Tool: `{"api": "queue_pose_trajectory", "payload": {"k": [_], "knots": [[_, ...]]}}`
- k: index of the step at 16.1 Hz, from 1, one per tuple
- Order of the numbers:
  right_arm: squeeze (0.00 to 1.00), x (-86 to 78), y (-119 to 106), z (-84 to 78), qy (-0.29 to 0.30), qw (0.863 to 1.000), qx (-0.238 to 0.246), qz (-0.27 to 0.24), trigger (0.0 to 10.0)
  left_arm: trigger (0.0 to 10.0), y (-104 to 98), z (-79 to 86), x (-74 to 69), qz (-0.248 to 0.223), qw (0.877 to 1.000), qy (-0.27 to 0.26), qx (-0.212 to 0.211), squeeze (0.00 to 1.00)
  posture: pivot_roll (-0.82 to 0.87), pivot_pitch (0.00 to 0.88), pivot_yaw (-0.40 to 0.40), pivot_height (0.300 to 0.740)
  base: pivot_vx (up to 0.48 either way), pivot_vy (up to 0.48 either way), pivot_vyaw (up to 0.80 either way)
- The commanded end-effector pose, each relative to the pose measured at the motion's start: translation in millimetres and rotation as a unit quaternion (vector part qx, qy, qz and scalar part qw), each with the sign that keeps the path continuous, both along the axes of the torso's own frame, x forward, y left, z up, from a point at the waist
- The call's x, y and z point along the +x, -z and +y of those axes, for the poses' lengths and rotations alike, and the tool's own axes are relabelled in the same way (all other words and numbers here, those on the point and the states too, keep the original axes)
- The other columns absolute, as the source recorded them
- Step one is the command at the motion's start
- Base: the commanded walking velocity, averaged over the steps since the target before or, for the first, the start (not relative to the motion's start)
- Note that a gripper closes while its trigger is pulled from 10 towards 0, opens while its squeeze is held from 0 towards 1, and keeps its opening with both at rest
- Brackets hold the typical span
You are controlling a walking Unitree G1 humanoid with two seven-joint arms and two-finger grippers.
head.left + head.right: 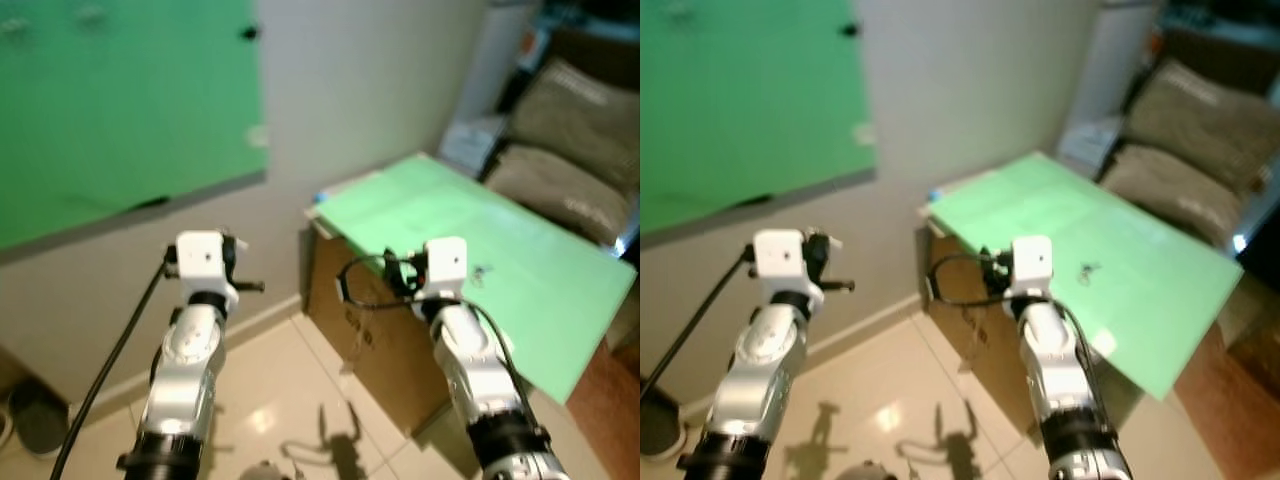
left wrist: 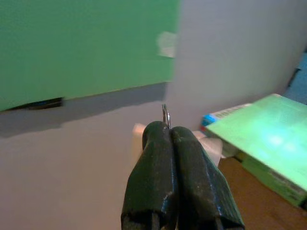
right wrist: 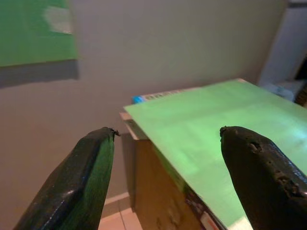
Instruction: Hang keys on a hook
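I stand in a room of a home: glossy cream floor tiles (image 1: 270, 370), a plain pale wall (image 1: 350, 90) with a baseboard, folded bedding (image 1: 560, 150) stacked in the corner, and a cardboard box (image 1: 375, 335) under a green sheet (image 1: 480, 260).

Your keys (image 1: 1089, 269) lie as a small dark cluster on the green tabletop (image 1: 1120, 290), near its middle; a thin metal ring (image 2: 166, 115) pokes up between the left gripper's (image 2: 169, 139) closed fingertips.

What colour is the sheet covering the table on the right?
Light green sheet, clearest in the left eye view.
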State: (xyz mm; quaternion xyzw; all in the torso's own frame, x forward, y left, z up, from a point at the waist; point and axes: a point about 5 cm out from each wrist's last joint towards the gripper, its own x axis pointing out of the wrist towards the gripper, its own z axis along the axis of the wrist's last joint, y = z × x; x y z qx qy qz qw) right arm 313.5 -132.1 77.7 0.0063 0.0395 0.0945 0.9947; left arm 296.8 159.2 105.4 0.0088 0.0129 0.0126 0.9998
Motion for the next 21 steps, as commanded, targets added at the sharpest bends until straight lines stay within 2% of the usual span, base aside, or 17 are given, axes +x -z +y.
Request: {"api": "queue_pose_trajectory", "payload": {"k": [1, 12, 13, 14, 15, 19, 21], "knots": [[0.0, 3.2, -4.3, 0.8, -0.009, 1.0, 0.0, -0.007, 10.0, 10.0, -1.7, 0.4, 2.0, -0.006, 1.0, -0.01, 0.003, 0.0, 0.07, 0.0, -0.057, 0.74, 0.0, 0.0, 0.6], [0.0, 7.3, -4.9, 13.7, -0.048, 0.999, 0.006, -0.007, 10.0, 10.0, -13.1, -1.5, 1.0, -0.037, 0.998, -0.013, 0.039, 0.0, 0.1, 0.0, -0.071, 0.74, 0.0, 0.0, 0.55], [0.0, 7.4, -5.3, 14.4, -0.051, 0.999, 0.007, -0.007, 10.0, 10.0, -14.1, -1.6, 1.5, -0.037, 0.998, -0.016, 0.052, 0.0, 0.1, 0.0, -0.071, 0.74, 0.0, 0.0, 0.52], [0.0, 6.1, -6.5, 16.8, -0.063, 0.998, 0.019, -0.013, 10.0, 10.0, -16.0, -1.3, 2.0, -0.043, 0.994, -0.022, 0.098, 0.0, 0.1, 0.0, -0.071, 0.74, 0.0, 0.0, 0.48], [0.0, 5.7, -7.7, 19.2, -0.069, 0.997, 0.02, -0.017, 10.0, 10.0, -17.2, 0.4, 1.5, -0.049, 0.995, -0.029, 0.086, 0.0, 0.1, 0.0, -0.072, 0.74, 0.0, 0.0, 0.46], [0.0, 4.5, -4.7, 21.5, -0.073, 0.997, 0.024, -0.013, 10.0, 10.0, -15.4, 7.3, 1.5, -0.039, 0.993, -0.05, 0.1, 0.0, 0.1, 0.0, -0.069, 0.74, 0.0, 0.0, 0.46], [0.0, 3.3, -3.1, 20.8, -0.074, 0.997, 0.024, -0.012, 10.0, 10.0, -16.5, 4.9, 1.7, -0.041, 0.992, -0.039, 0.11, 0.0, 0.1, 0.0, -0.068, 0.74, 0.0, 0.0, 0.46]]}}
